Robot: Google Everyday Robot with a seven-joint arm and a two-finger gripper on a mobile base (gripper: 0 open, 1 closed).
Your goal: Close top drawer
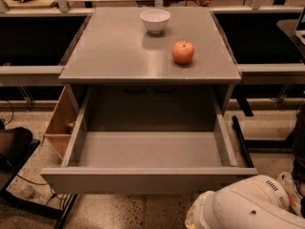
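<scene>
The top drawer (143, 181) stood pulled far out from under the cabinet top (114, 56), its front panel's long edge facing the speckled floor (128, 213). The gripper (194, 214) sat low at bottom right, just below the panel's right end, ahead of the white arm (252, 209); whether it was spread or pressed together could not be told. A wooden box (59, 120) flanked the drawer's left side. A bowl (155, 20) and an apple (183, 52) sat apart on top.

Grey desk (109, 56): white bowl (155, 20) near the back edge, red apple (183, 52) nearer the right edge, apart. Gripper at bottom right.
</scene>
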